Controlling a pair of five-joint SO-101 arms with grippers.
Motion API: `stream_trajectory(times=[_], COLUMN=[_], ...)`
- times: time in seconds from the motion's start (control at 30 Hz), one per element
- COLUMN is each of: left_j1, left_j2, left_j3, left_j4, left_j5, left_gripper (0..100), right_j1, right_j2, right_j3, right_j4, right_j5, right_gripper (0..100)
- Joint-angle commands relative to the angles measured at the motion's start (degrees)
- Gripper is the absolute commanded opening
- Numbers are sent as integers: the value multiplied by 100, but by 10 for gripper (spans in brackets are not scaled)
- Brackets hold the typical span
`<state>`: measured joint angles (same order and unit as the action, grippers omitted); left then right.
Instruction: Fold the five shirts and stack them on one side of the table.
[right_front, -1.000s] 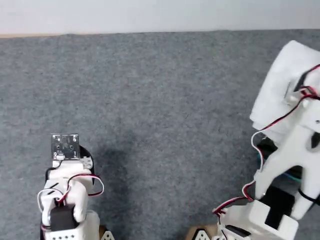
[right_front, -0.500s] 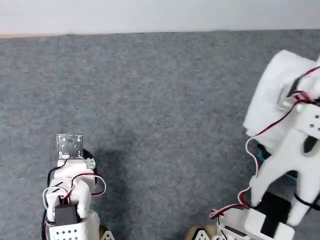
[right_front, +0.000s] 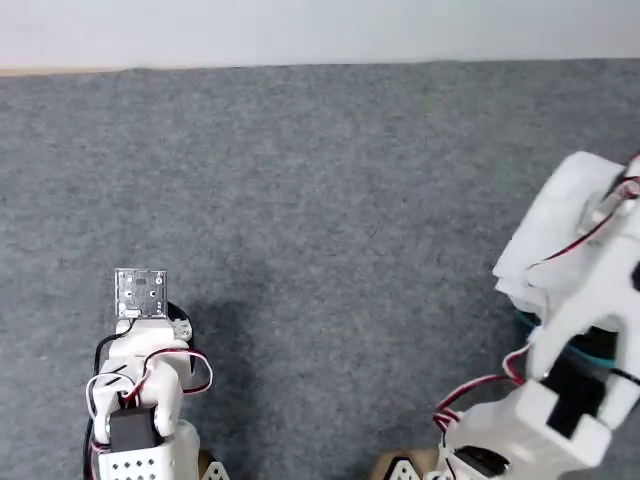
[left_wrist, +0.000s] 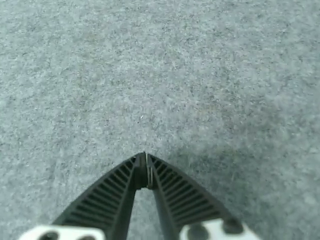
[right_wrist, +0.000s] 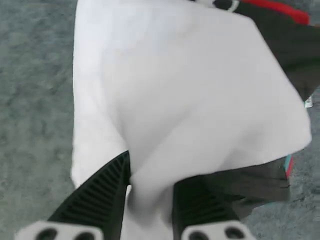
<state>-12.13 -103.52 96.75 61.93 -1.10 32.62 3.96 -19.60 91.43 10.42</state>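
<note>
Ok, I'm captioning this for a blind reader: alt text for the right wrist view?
The right gripper is shut on a fold of a white shirt, which lies over darker clothes on the grey table.

Bare grey mat spans the middle and far side. The white shirt and the right arm over it block the right edge; the left arm stands near-left
</note>
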Motion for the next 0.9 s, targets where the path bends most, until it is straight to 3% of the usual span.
stream_trajectory(times=[0.0, 0.47, 0.67, 0.87], left_j1=[-35, -35, -35, -44], left_j2=[-26, -9, -9, -9], left_j3=[-22, -22, -22, -22], left_j4=[26, 35, 193, 193], left_j5=[-18, -26, -26, -26], left_gripper=[6, 6, 6, 6], right_j1=[312, 927, 945, 989], right_j2=[180, 1411, 1288, 743], right_j3=[-44, -44, -290, -1037], right_j4=[-532, -2158, -2044, -1191], right_j5=[404, 2057, 1960, 1881], right_gripper=[8, 13, 187, 240])
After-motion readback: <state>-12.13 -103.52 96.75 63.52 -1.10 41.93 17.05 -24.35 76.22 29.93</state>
